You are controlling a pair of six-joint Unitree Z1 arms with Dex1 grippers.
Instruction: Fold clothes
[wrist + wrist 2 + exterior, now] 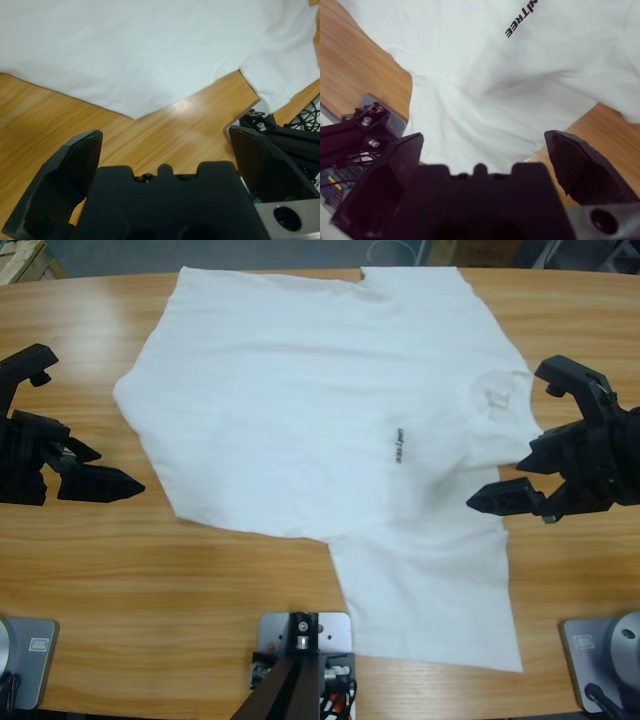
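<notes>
Wooden table (90, 560) running the whole width, with the white T-shirt (300, 400) spread flat across the middle, front side up. It lies sideways: collar (497, 392) toward the picture's right, hem toward the left, so its long axis runs along the table. One sleeve (430, 590) sticks out toward the near edge, and the small dark text (398, 445) sits mid-chest.

Going by the wrist views, the left tool (99, 471) is at the hem end, jaws wide open, holding nothing, just off the cloth with the hem corner right ahead of it. The right tool (507, 479) is at the collar end, also gaping and empty, hovering over the shoulder and armpit area by the near sleeve.

My guess: nothing's folded yet. Each arm has its own end of the shirt straight in front of it, so both are equally well placed for a first pinch.
</notes>
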